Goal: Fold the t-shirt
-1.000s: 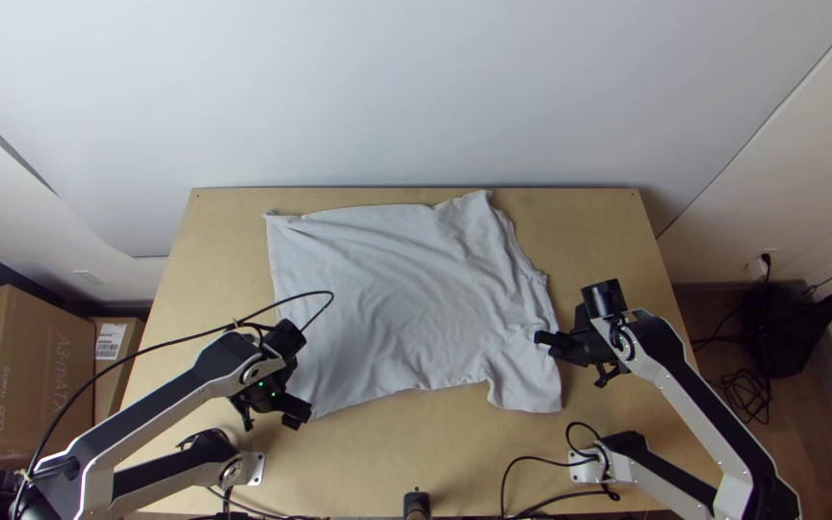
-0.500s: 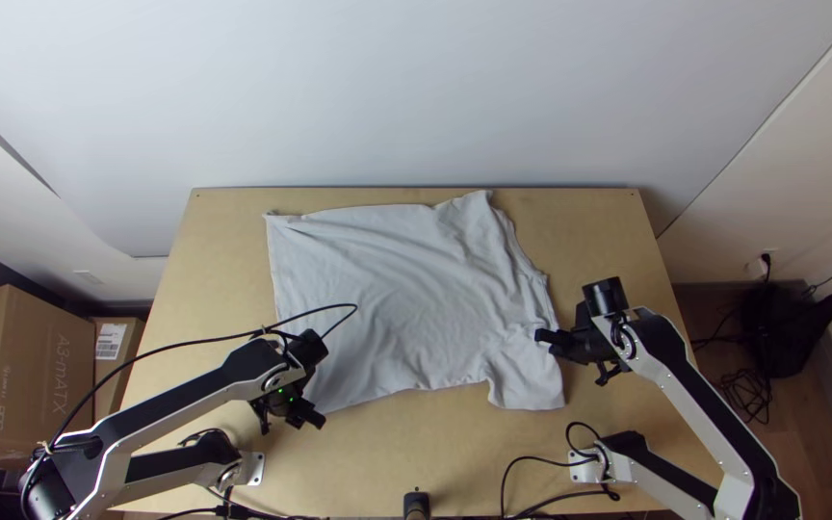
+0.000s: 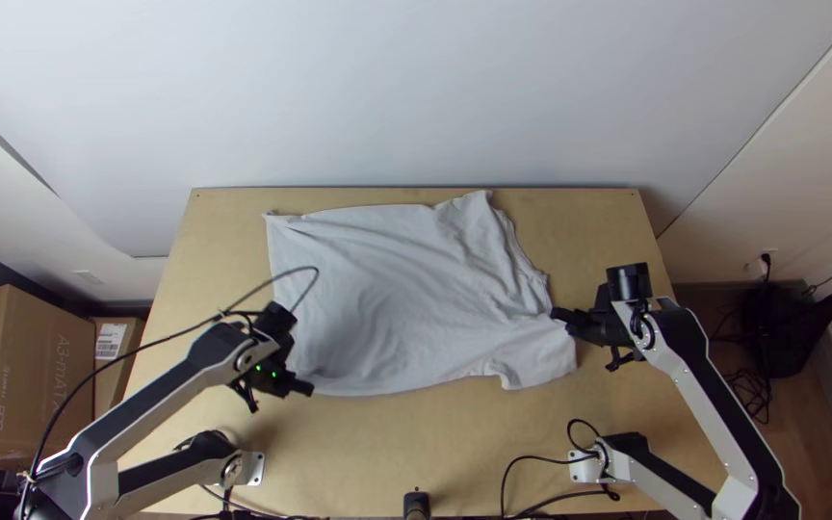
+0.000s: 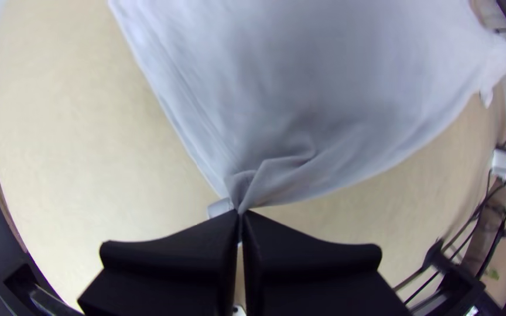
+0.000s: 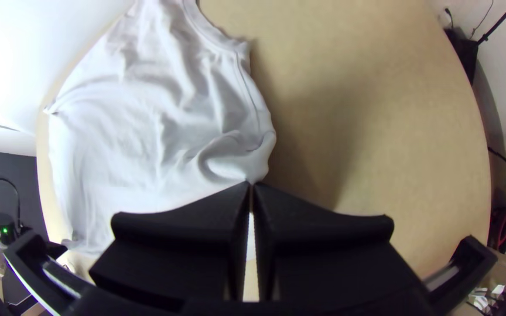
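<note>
The left gripper (image 4: pixel 241 212) is keeping its jaws pressed together on the t-shirt's near hem corner (image 4: pixel 244 184), creases running into the pinch and a small flap poking out beside the tips. The right gripper (image 5: pixel 251 184) is pinching the light grey t-shirt (image 3: pixel 397 289) as well, its closed jaws gripping the edge around the near shoulder (image 5: pixel 259 161), where the cloth is bunching up just in front of them. Between the two pairs of jaws the near side is running fairly straight, presumably because the robot is wanting that edge under control from both ends before turning it over. The near sleeve (image 3: pixel 543 364) is lying just nearside of the right jaws, and what looks like the neckline (image 3: pixel 528 268) is curving away just beyond them. Farther out, the body is lying spread and unfolded across the worktop (image 3: pixel 406 433), lightly wrinkled, with the far hem corner (image 3: pixel 276 223) and the far sleeve (image 3: pixel 477 207) lying well apart from both jaws, probably left flat as the side to fold onto. The next move is likely calling for both grippers to be lifting and travelling together, since uneven pulling could be skewing the fold or letting the thin pinch at the shoulder slip.
</note>
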### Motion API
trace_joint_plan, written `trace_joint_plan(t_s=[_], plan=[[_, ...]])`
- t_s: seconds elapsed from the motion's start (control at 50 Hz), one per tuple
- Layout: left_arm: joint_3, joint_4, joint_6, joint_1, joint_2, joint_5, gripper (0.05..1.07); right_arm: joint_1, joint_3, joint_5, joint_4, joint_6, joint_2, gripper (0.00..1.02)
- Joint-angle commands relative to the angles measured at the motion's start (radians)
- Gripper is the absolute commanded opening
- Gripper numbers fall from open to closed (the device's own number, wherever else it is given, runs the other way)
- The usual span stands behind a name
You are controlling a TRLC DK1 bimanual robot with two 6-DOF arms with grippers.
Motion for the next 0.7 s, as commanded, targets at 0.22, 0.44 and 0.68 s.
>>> trace_joint_plan(t_s=[0.22, 0.44, 0.68], plan=[[0.228, 0.107, 0.118, 0.266, -0.055, 0.002, 0.08, 0.007, 0.106, 0.031, 0.140, -0.099, -0.076, 0.02], [0.400, 0.173, 0.161, 0.328, -0.073, -0.005, 0.08, -0.003, 0.284, 0.032, 0.192, -0.143, 0.007, 0.02], [0.613, 0.276, 0.173, 0.450, -0.021, -0.005, 0.08, -0.032, 0.544, 0.035, 0.259, -0.211, 0.129, 0.02]])
